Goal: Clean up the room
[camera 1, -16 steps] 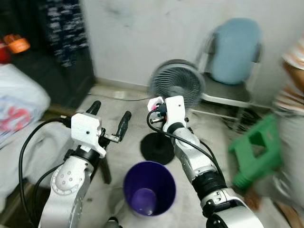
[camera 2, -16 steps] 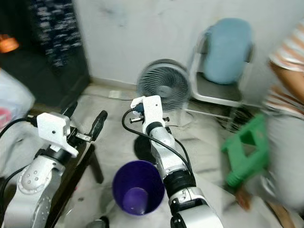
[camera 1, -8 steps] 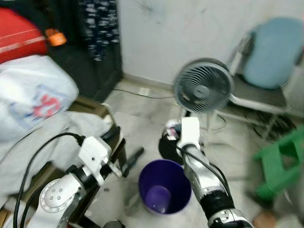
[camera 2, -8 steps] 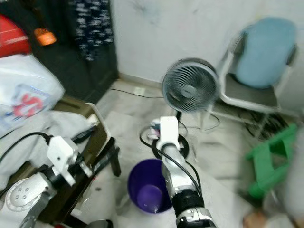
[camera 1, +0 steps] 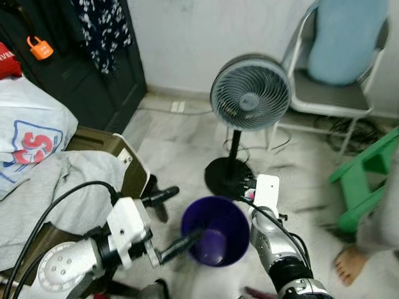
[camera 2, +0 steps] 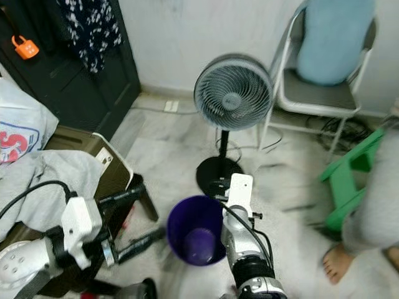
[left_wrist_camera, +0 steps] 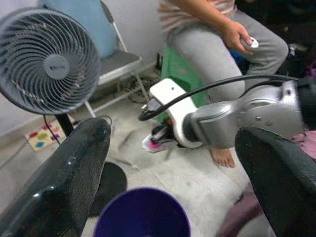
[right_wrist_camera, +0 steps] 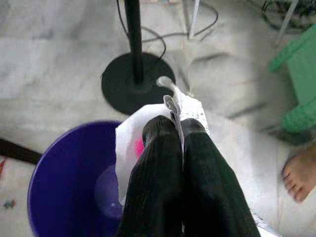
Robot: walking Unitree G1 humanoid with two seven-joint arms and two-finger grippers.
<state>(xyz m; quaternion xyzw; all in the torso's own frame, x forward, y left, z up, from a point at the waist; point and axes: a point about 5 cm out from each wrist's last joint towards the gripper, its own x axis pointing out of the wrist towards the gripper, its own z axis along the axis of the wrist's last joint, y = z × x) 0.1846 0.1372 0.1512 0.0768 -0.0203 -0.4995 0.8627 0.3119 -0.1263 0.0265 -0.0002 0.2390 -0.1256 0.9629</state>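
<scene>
A crumpled white wrapper (right_wrist_camera: 143,129) with pink held over the purple bin's (camera 1: 215,230) two-o'clock rim.

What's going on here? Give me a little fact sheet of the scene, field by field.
Right gripper: shut on a white wrapper, above the bin's rim
Left gripper: open, pointing over the bin
Purple bin: upright on the floor, between the arms
Fan: standing behind the bin
Person: seated on a green stool
Chair: by the wall
</scene>
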